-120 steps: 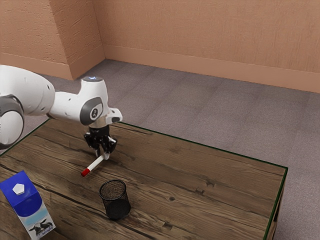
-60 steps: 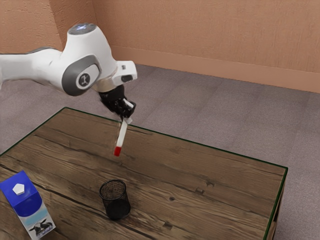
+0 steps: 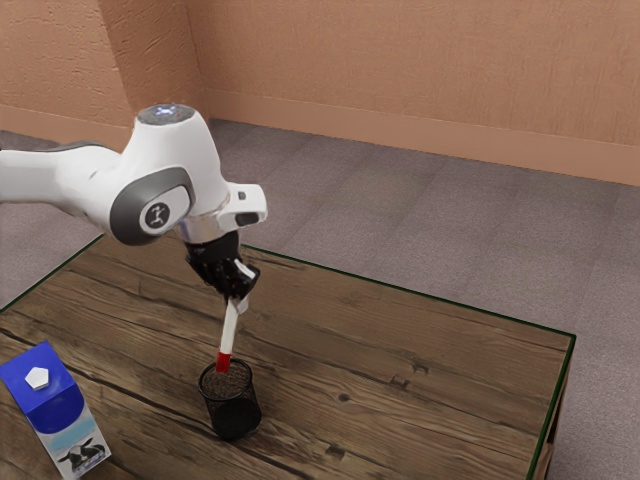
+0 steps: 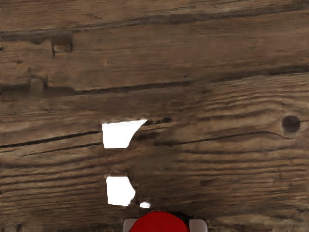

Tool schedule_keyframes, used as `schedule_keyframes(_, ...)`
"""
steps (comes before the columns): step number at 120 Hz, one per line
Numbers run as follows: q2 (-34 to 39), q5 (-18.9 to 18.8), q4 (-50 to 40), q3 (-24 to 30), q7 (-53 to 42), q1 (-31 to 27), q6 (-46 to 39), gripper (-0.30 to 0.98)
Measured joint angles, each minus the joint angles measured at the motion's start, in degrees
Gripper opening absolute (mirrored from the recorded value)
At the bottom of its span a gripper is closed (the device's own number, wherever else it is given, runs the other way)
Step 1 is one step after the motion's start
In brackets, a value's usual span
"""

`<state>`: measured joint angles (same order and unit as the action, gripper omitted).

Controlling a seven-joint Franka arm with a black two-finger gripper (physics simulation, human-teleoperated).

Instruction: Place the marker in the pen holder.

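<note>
My black two-finger gripper (image 3: pixel 238 301) clamps white, red-ended marker (image 3: pixel 229 328), red end at mouth of black mesh cylindrical pen holder (image 3: pixel 234 413). Insertion step, I judge: lower, then release.

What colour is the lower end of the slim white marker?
The marker's lower end is red; it shows best in the exterior view.

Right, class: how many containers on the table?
2: the milk carton, at the exterior view's lower left, and the black mesh pen holder, with the red-ended marker at its mouth. Others may be out of view.
</note>
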<state>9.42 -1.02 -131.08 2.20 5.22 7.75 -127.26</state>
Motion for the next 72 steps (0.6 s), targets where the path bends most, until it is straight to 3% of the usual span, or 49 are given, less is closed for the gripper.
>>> schedule_keyframes(28, -1.95, 1.04, -4.88, 0.81, 1.2, -0.01, 0.1, -0.08)
schedule_keyframes(46, -2.86, 2.01, -5.53, 0.97, 1.06, -0.08, 0.56, 0.24)
schedule_keyframes(60, -3.31, 2.32, 14.13, 0.29, -0.66, -0.22, 9.65, 0.43)
schedule_keyframes(72, -3.04, -0.24, 27.15, -0.16, -2.44, -0.78, 21.07, 0.53)
